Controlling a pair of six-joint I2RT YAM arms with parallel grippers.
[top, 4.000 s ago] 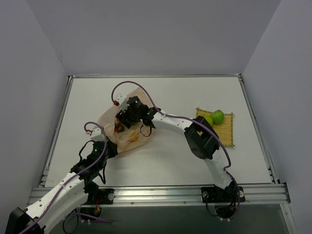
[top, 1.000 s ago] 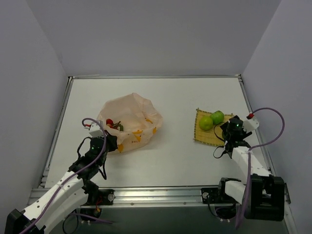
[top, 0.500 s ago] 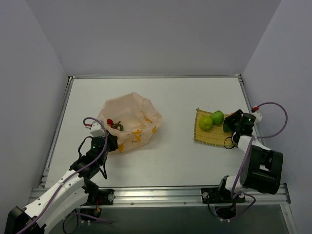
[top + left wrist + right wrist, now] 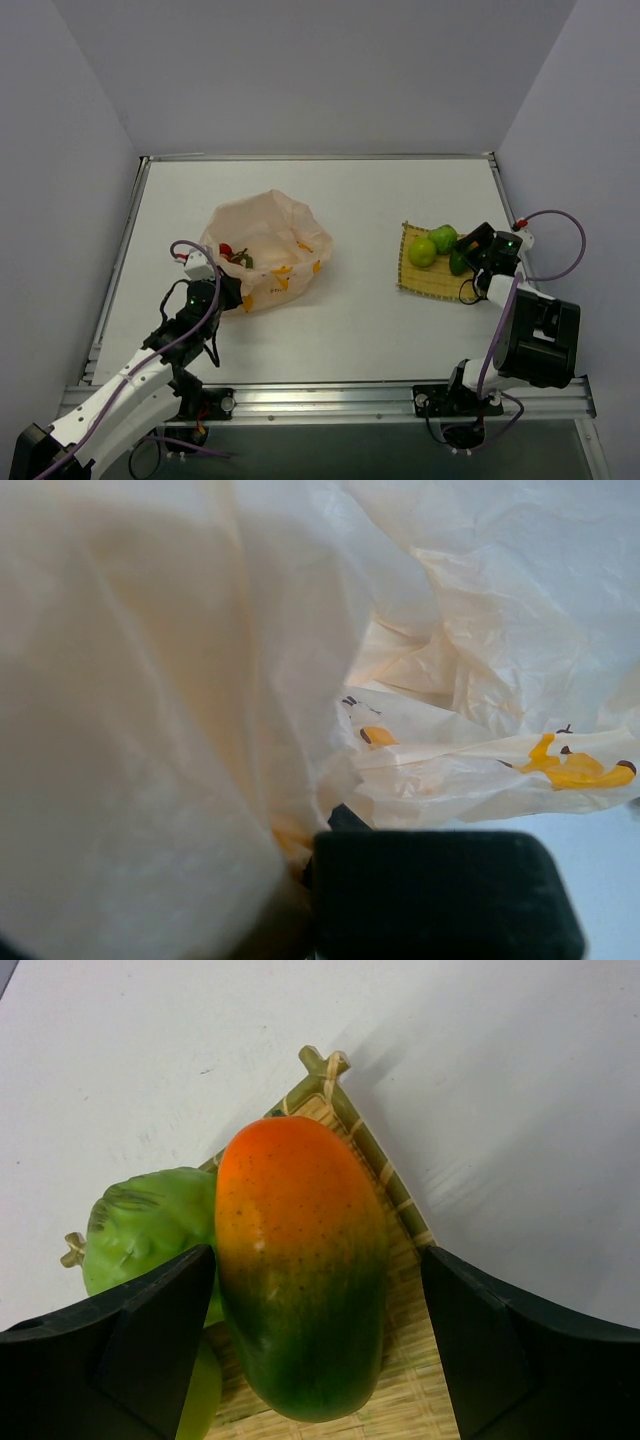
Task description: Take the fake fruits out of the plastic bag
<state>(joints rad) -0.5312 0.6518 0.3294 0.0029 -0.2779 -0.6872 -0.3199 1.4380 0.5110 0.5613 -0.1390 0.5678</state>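
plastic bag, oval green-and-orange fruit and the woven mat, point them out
plastic bag [image 4: 295, 232]: top view, its right wall
oval green-and-orange fruit [image 4: 300, 1270]: right wrist view, mid body
woven mat [image 4: 422, 282]: top view, bare front-left part

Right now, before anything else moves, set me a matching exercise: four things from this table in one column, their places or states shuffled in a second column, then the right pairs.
Column one:
1. mango
2. red fruits
3. left claw
4. right claw

Column two:
A. inside the bag
B. shut on the bag's edge
C. lying on the mat
D. open on either side of the mango

Pairs: 1-C, 2-A, 3-B, 4-D
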